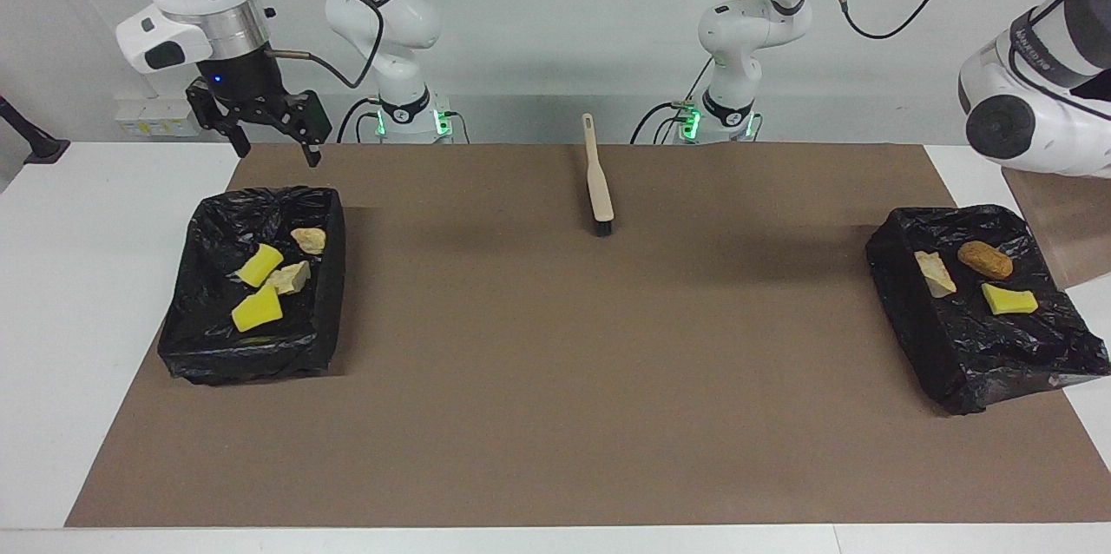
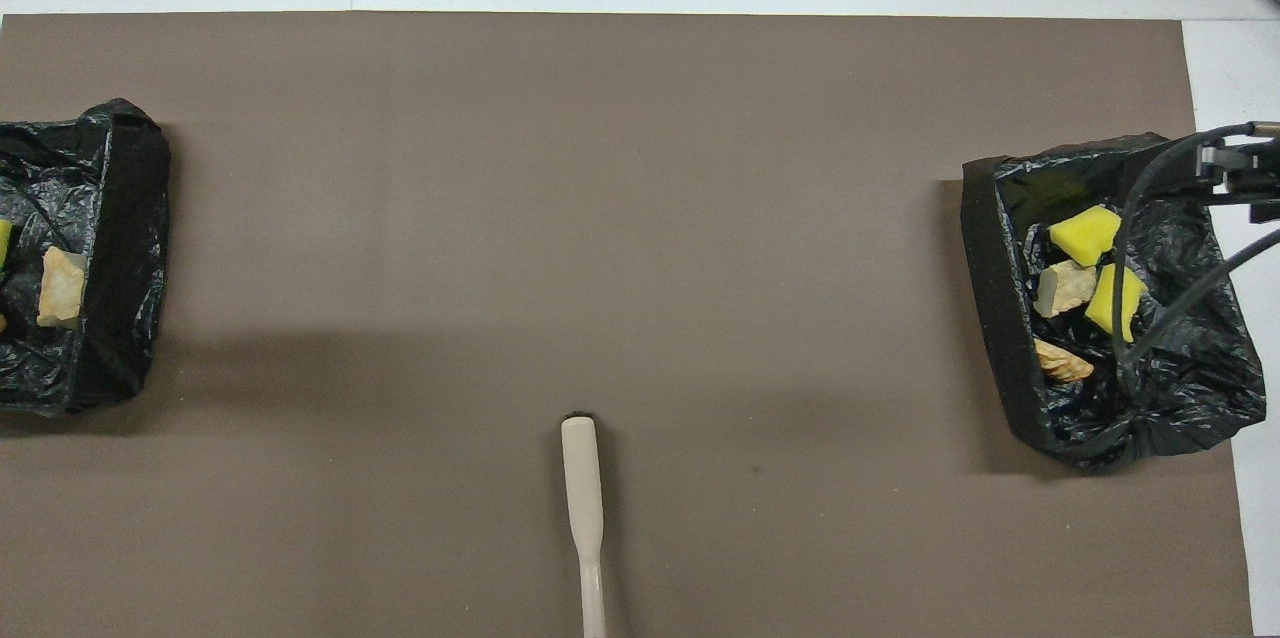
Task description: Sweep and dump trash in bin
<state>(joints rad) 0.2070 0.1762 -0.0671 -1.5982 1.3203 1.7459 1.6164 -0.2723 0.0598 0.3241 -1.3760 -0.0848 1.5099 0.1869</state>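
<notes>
All the trash lies in two black-lined bins. The bin point(image 1: 187, 337) point(image 2: 990, 248) at the right arm's end holds two yellow sponge pieces point(image 1: 258, 309) point(image 2: 1085, 234) and two beige lumps point(image 1: 288, 277). In the bin point(image 1: 903, 311) at the left arm's end lie a beige chunk point(image 1: 935, 272), a brown lump point(image 1: 984, 260) and a yellow sponge point(image 1: 1009, 300). My right gripper point(image 1: 273, 150) hangs open and empty, high beside its bin. My left arm holds the beige dustpan point(image 1: 1063, 224) raised beside its bin. That gripper's fingers lie off the frame edge.
A beige hand brush point(image 1: 597, 181) point(image 2: 582, 508) lies on the brown mat point(image 1: 555, 380), midway between the arms and near the robots, bristles pointing away from them. White table point(image 1: 87, 276) borders the mat at both ends.
</notes>
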